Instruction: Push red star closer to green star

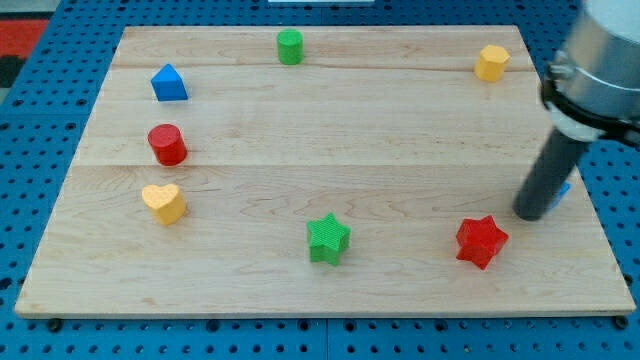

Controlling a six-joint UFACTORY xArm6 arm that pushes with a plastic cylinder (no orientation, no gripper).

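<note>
— Red star (481,241): where is it seen?
— Near the bench's (320,100) bottom-right corner, well apart from the green star (328,239). My tip (530,214) is set just beside it; nothing is held.

Place: a robotics lab bench or test rig, not a home.
Base: a blue pegboard (60,100) with regular rows of holes, showing on every side of the wooden board (330,120).
Work surface: the wooden board, pale, plain planks, lying flat on the pegboard.
Machine: a grey robot arm (600,60) over the board's right edge, ending in a dark rod.
Props: small coloured blocks scattered across the board.
</note>
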